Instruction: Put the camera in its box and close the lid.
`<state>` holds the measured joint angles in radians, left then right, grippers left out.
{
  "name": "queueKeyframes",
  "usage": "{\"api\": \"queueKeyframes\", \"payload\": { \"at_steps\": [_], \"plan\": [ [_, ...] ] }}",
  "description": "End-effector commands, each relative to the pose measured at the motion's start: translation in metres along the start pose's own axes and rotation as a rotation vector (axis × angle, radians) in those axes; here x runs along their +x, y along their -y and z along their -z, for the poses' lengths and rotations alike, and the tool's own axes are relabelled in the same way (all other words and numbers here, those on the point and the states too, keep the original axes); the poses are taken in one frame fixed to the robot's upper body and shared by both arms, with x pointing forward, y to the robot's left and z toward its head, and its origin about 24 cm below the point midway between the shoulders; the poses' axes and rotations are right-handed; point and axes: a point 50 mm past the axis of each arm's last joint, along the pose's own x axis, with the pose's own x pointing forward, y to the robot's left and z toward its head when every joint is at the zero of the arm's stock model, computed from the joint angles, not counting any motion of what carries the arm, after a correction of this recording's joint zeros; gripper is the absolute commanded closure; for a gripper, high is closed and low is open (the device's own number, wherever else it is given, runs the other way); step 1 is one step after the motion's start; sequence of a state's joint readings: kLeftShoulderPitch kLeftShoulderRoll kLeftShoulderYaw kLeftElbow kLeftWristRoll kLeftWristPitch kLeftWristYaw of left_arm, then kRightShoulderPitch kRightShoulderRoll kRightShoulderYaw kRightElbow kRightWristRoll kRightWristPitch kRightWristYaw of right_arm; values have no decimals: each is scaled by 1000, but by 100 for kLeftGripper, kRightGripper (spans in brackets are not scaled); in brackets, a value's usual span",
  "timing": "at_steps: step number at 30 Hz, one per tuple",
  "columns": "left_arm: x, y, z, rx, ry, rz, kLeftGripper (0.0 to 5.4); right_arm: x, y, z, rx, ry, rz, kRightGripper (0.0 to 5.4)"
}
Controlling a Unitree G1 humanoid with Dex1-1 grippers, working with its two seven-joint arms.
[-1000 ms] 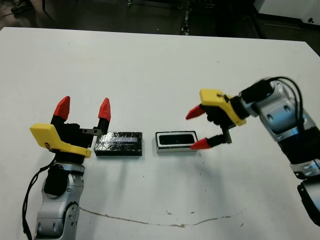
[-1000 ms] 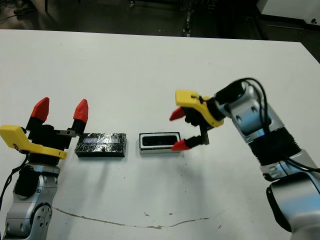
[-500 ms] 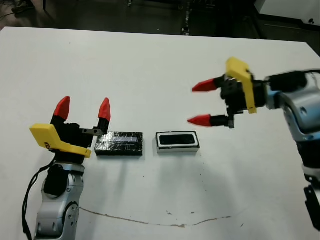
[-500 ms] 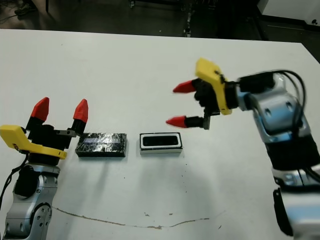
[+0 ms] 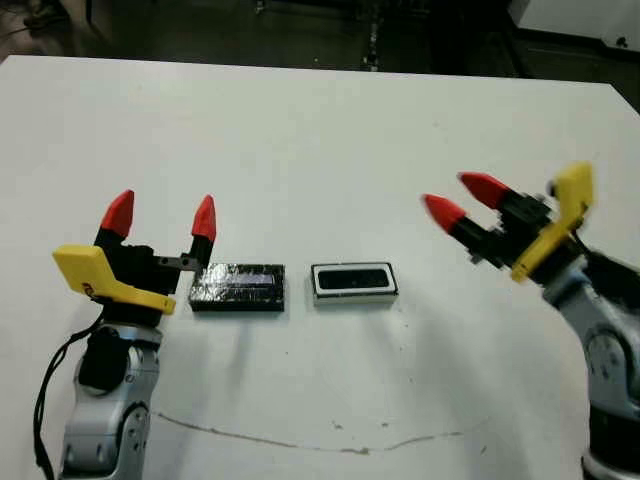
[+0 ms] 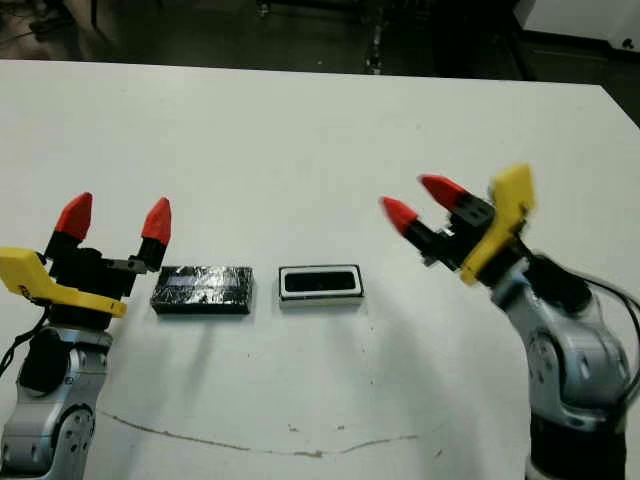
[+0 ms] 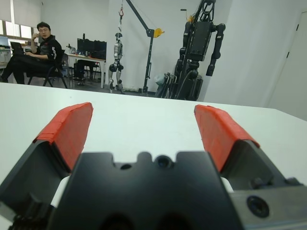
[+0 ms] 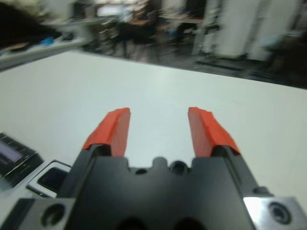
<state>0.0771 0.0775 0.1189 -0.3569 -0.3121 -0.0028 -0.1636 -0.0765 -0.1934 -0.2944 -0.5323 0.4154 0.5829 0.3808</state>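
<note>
The box point(image 5: 354, 296) sits at the table's middle, a small white-rimmed tray with the black camera point(image 5: 352, 277) lying flat inside it. Just to its left lies the lid point(image 5: 238, 287), a glossy black slab with a pale strip, flat on the table and apart from the box. My left gripper point(image 5: 160, 212) stands open beside the lid's left end, fingers pointing up and holding nothing. My right gripper point(image 5: 462, 198) is open and empty, well to the right of the box and above the table. The right wrist view catches the box point(image 8: 52, 176) and the lid point(image 8: 12, 154) at its edge.
A thin brown line point(image 5: 300, 441) runs across the white table near its front edge. Beyond the far edge is dark floor. In the left wrist view a person point(image 7: 41, 51) sits at a desk far behind the table, near robot stands point(image 7: 199, 45).
My right gripper has drawn back from the box's right end, swinging right and away, and has partly closed. The left gripper, lid and box have not moved.
</note>
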Motion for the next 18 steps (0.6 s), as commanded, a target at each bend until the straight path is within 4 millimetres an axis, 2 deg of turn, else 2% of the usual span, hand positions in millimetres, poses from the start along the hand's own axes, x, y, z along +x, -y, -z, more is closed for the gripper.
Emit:
{"api": "queueKeyframes", "payload": {
  "at_steps": [1, 4, 9, 13, 17, 18],
  "plan": [
    [-1, -3, 0, 16, -20, 21, 0, -19, 2, 9, 54, 27, 164, 285],
    [2, -5, -5, 48, -30, 88, 0, -28, 3, 17, 66, 48, 268, 329],
    [12, -12, -22, 104, -79, 366, 0, -30, 0, 23, 91, 62, 333, 410],
    [26, -22, -39, 153, -156, 595, 0, -28, -2, 26, 120, 64, 341, 474],
    [44, -29, -56, 188, -225, 748, 0, -26, -2, 29, 135, 49, 374, 538],
    [48, -30, -60, 200, -247, 781, 0, -26, -2, 29, 137, 47, 378, 540]
  ]
}}
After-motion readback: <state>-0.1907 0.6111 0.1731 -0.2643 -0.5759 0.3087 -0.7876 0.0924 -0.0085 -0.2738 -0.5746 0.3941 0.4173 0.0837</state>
